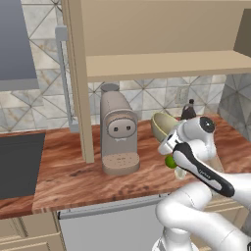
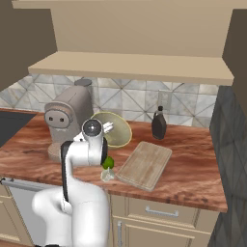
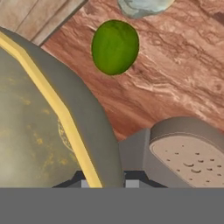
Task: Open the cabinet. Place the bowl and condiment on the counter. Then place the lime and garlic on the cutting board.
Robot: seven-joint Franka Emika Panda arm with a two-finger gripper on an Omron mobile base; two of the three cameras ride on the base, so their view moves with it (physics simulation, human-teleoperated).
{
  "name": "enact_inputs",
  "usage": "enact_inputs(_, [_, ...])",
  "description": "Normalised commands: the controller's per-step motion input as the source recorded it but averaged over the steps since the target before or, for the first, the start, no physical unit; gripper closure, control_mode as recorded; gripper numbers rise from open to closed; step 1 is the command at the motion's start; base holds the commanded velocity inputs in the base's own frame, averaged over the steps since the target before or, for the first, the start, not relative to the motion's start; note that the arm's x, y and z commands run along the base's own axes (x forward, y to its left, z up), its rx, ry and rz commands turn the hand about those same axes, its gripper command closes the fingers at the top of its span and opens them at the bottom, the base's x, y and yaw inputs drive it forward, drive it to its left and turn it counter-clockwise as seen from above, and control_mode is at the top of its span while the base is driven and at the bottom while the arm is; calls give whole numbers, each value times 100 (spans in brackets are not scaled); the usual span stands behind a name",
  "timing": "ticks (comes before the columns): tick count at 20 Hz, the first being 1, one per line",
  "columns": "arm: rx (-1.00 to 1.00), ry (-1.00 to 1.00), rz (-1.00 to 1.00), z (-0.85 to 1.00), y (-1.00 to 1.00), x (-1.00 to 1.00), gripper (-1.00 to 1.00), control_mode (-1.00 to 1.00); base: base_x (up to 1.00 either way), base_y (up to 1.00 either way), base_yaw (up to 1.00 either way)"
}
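My gripper (image 2: 109, 127) is shut on the rim of the olive-beige bowl (image 2: 118, 129), which is tipped steeply on its side above the counter (image 2: 193, 169) beside the coffee machine. In the hand view the bowl (image 3: 39, 127) sits at the left, its rim between the fingertips. The lime (image 2: 108, 163) and the pale garlic (image 2: 107, 174) lie on the counter by the front edge, left of the cutting board (image 2: 144, 164). The dark condiment bottle (image 2: 158, 124) stands upright behind the board. The cabinet (image 1: 78, 73) is open, with a bare shelf (image 2: 130, 67).
A beige coffee machine (image 1: 117, 132) stands on the counter, left of the bowl. A dark cooktop (image 1: 19, 162) lies at the far left. A dark tiled wall (image 2: 231, 144) closes the right end. Beige drawers (image 2: 159, 212) run under the counter.
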Motion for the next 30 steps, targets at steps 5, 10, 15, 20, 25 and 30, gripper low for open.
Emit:
enact_inputs(5, [-9, 0, 12, 24, -17, 18, 100, -100, 0, 0, 0])
enact_inputs(10, [-6, 0, 8, 21, -19, 27, 100, -100, 0, 0, 0])
enact_inputs(15, [-3, 0, 11, 5, -33, 31, 100, -100, 0, 0, 0])
enact_inputs(20, [-6, 0, 12, 2, -27, 21, 100, -100, 0, 0, 0])
enact_inputs(25, [-18, 0, 15, 0, -2, 9, 100, -100, 0, 0, 0])
enact_inputs(30, [-22, 0, 17, 0, -1, 22, 100, -100, 0, 0, 0])
